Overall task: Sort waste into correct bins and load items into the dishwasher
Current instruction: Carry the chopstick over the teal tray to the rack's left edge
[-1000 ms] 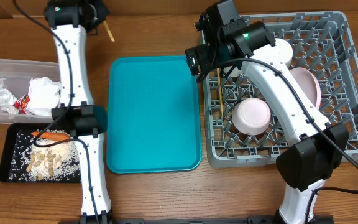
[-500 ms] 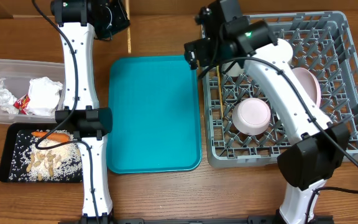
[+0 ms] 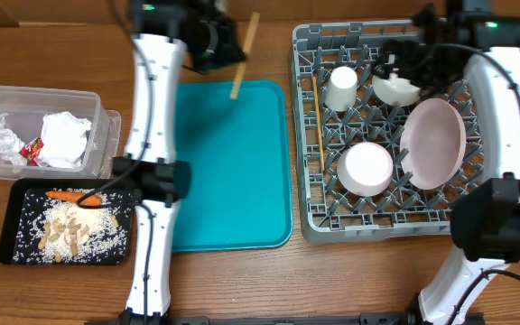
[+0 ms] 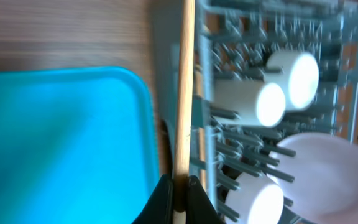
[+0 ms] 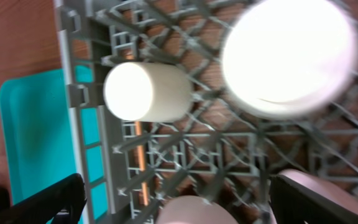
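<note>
A chopstick (image 4: 184,93) is grasped by the left end effector (image 4: 178,190) and held lengthwise, with the rack (image 4: 241,31) just ahead, judged ready for loading. The right end effector (image 5: 174,199) is released, with the rack beneath.

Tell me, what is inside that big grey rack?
In the rack: a white cup, a front bowl, a back bowl, a pale plate and one chopstick along the left side. The right arm covers part of the right side, so anything there is hidden.
</note>
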